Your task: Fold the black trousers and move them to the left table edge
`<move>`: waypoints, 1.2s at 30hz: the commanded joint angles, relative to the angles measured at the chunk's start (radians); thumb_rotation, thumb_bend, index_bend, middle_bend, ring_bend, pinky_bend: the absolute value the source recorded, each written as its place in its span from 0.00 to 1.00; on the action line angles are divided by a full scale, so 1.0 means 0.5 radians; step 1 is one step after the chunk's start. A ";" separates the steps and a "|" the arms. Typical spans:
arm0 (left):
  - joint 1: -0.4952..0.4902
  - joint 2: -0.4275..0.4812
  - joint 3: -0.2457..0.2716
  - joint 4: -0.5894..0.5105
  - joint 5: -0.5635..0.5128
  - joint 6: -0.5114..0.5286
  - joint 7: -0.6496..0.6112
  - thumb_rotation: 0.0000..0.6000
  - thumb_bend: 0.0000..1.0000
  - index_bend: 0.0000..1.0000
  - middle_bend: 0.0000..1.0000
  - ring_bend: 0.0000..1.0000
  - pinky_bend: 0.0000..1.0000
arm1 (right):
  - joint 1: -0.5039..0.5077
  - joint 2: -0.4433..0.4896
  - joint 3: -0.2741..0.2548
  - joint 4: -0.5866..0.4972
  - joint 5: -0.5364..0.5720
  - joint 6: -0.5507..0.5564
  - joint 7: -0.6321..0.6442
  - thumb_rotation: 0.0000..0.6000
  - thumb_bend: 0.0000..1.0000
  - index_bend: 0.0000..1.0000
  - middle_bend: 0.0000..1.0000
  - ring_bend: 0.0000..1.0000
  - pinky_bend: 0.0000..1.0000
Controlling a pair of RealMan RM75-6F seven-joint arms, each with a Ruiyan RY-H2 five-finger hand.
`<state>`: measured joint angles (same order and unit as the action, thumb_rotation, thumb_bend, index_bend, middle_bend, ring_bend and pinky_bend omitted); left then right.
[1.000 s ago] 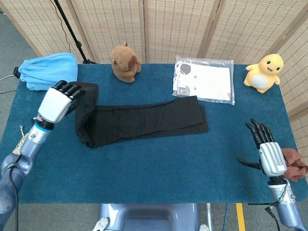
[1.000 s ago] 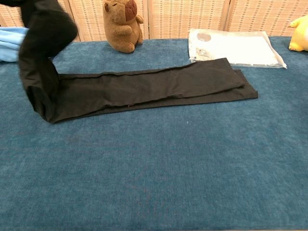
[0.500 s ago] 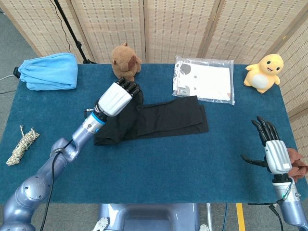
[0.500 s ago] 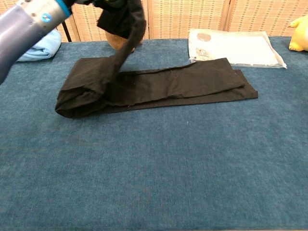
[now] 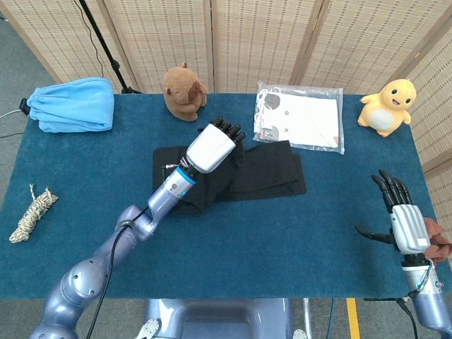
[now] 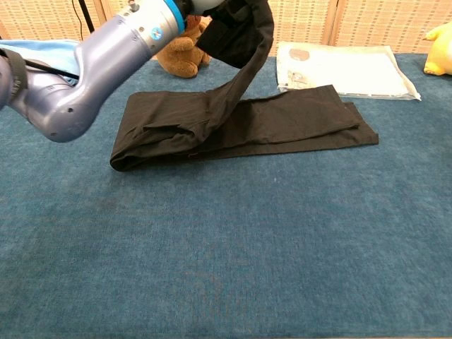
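Black trousers (image 5: 268, 173) are laid along the bench (image 5: 233, 247) just below the plastic packet (image 5: 300, 123), their long axis running left to right. One end is gripped and held raised by the left robot hand (image 5: 212, 147), above the garment's middle and right of the doubled-over left end; the free end lies further right, toward the packet. The right robot hand (image 5: 404, 224) is held well apart from them, fingers spread, holding nothing. The left is judged nearer.

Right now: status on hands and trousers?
Left hand grips lifted trouser end, mid-fold. Right hand open, holding nothing, at right table edge. Black trousers partly folded, mid-table. Plush capybara sits just behind.
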<state>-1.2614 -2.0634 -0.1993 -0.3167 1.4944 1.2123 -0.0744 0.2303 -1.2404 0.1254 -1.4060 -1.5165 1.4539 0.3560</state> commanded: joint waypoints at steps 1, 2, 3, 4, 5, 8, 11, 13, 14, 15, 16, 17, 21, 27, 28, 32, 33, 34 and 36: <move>-0.055 -0.077 -0.069 0.029 -0.074 -0.067 0.021 1.00 0.26 0.18 0.02 0.05 0.25 | 0.001 -0.002 -0.004 0.003 -0.001 -0.006 -0.006 1.00 0.00 0.00 0.00 0.00 0.00; -0.071 -0.092 -0.098 -0.006 -0.099 -0.068 -0.033 1.00 0.21 0.10 0.00 0.02 0.22 | 0.003 -0.003 -0.007 0.003 -0.002 -0.014 -0.008 1.00 0.00 0.00 0.00 0.00 0.00; -0.079 -0.096 -0.105 -0.027 -0.103 -0.060 -0.074 1.00 0.14 0.03 0.00 0.00 0.18 | 0.005 -0.005 -0.008 0.004 -0.001 -0.019 -0.009 1.00 0.00 0.00 0.00 0.00 0.00; -0.080 -0.094 -0.105 -0.043 -0.101 -0.043 -0.102 1.00 0.09 0.00 0.00 0.00 0.16 | 0.007 -0.006 -0.009 0.005 -0.001 -0.024 -0.010 1.00 0.00 0.00 0.00 0.00 0.00; -0.072 -0.078 -0.097 -0.069 -0.084 0.016 -0.151 1.00 0.07 0.00 0.00 0.00 0.15 | 0.008 -0.007 -0.011 0.006 -0.001 -0.029 -0.013 1.00 0.00 0.00 0.00 0.00 0.00; -0.036 -0.022 -0.063 -0.101 -0.046 0.100 -0.209 1.00 0.03 0.00 0.00 0.00 0.14 | 0.009 -0.010 -0.014 0.004 -0.005 -0.031 -0.021 1.00 0.00 0.00 0.00 0.00 0.00; 0.003 0.051 -0.018 -0.138 -0.008 0.128 -0.238 1.00 0.03 0.00 0.00 0.00 0.14 | 0.012 -0.013 -0.019 -0.002 -0.013 -0.034 -0.032 1.00 0.00 0.00 0.00 0.00 0.00; 0.030 0.103 0.019 -0.169 0.022 0.133 -0.259 1.00 0.03 0.00 0.00 0.00 0.13 | 0.014 -0.015 -0.021 -0.006 -0.017 -0.034 -0.039 1.00 0.00 0.00 0.00 0.00 0.00; 0.049 0.134 0.045 -0.191 0.042 0.139 -0.279 1.00 0.03 0.00 0.00 0.00 0.13 | 0.015 -0.016 -0.021 -0.008 -0.020 -0.033 -0.044 1.00 0.00 0.00 0.00 0.00 0.00; 0.079 0.171 0.081 -0.223 0.072 0.157 -0.316 1.00 0.03 0.00 0.00 0.00 0.13 | 0.016 -0.017 -0.022 -0.011 -0.022 -0.033 -0.051 1.00 0.00 0.00 0.00 0.00 0.00; 0.117 0.218 0.127 -0.259 0.113 0.197 -0.347 1.00 0.03 0.00 0.00 0.00 0.13 | 0.016 -0.019 -0.022 -0.013 -0.023 -0.033 -0.056 1.00 0.00 0.00 0.00 0.00 0.00; 0.150 0.250 0.165 -0.274 0.148 0.239 -0.353 1.00 0.03 0.00 0.00 0.00 0.13 | 0.017 -0.020 -0.023 -0.014 -0.023 -0.034 -0.060 1.00 0.00 0.00 0.00 0.00 0.00; 0.329 0.367 0.305 -0.281 0.246 0.373 -0.408 1.00 0.03 0.00 0.00 0.00 0.13 | 0.024 -0.029 -0.027 -0.011 -0.021 -0.052 -0.074 1.00 0.00 0.00 0.00 0.00 0.00; 0.595 0.502 0.415 -0.169 0.268 0.440 -0.657 1.00 0.04 0.00 0.00 0.00 0.15 | 0.039 -0.045 -0.031 -0.002 -0.016 -0.082 -0.102 1.00 0.00 0.00 0.00 0.00 0.00; 0.624 0.513 0.432 -0.141 0.278 0.449 -0.695 1.00 0.04 0.00 0.00 0.00 0.15 | 0.041 -0.048 -0.031 -0.002 -0.014 -0.086 -0.105 1.00 0.00 0.00 0.00 0.00 0.00; 0.767 0.550 0.531 -0.007 0.333 0.446 -0.845 1.00 0.04 0.03 0.00 0.02 0.19 | 0.057 -0.064 -0.034 0.002 -0.009 -0.116 -0.131 1.00 0.00 0.00 0.00 0.00 0.00; 0.792 0.552 0.552 0.018 0.346 0.441 -0.869 1.00 0.04 0.04 0.00 0.03 0.20 | 0.061 -0.068 -0.035 0.002 -0.009 -0.122 -0.136 1.00 0.00 0.00 0.00 0.00 0.00; 0.808 0.550 0.564 0.039 0.355 0.441 -0.888 1.00 0.04 0.05 0.00 0.04 0.20 | 0.065 -0.071 -0.035 0.002 -0.009 -0.128 -0.141 1.00 0.00 0.00 0.00 0.00 0.00; 0.847 0.539 0.597 0.089 0.377 0.428 -0.925 1.00 0.04 0.07 0.00 0.05 0.20 | 0.071 -0.078 -0.037 0.002 -0.009 -0.137 -0.151 1.00 0.00 0.00 0.00 0.00 0.00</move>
<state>-0.8493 -1.7948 0.0889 -0.2868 1.6722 1.4307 -0.5232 0.2650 -1.2784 0.1071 -1.4050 -1.5213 1.3860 0.2813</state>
